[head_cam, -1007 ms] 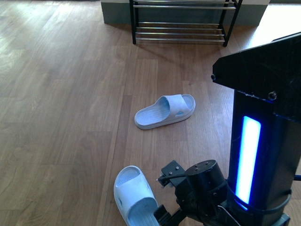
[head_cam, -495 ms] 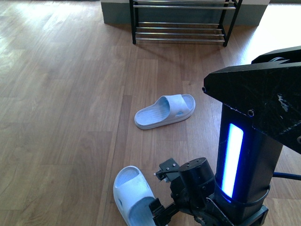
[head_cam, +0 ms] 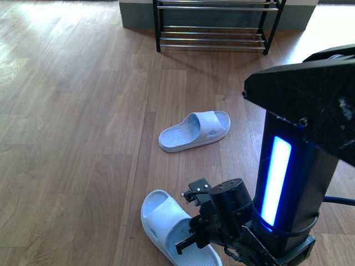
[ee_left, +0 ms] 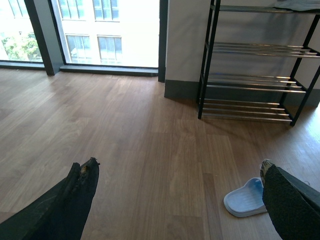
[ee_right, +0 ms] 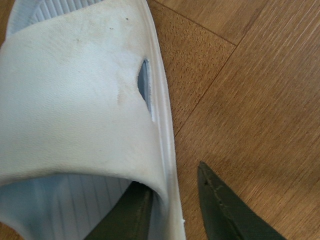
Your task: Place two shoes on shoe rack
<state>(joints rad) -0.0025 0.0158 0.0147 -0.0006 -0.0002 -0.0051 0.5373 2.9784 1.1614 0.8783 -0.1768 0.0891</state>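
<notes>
Right gripper (ee_right: 172, 182) spread narrowly astride the side of the near slide (head_cam: 166, 221), low at 6 o'clock in the front view; one finger tucked under the strap, the other outside the rim with a sliver of floor (head_cam: 83, 111) between; not yet pinching. Left gripper (ee_left: 179, 164) wide apart and empty. Far slide (head_cam: 194, 131) flat on the boards near the middle, at about 1 o'clock from the near one; shoe rack (head_cam: 213, 39) well beyond at 12 o'clock, a grey item on the top tier in view, nothing on the lower ones.

Likely trouble: a bite on soft foam at one edge only, so probably a hanging, swinging slide once lifted; a slip out of the fingers on the long carry; a shove sideways rather than a grip if the outer finger drags on the wood while closing; at the rack, a tilted sole catching on a thin rod or dropping between two.
</notes>
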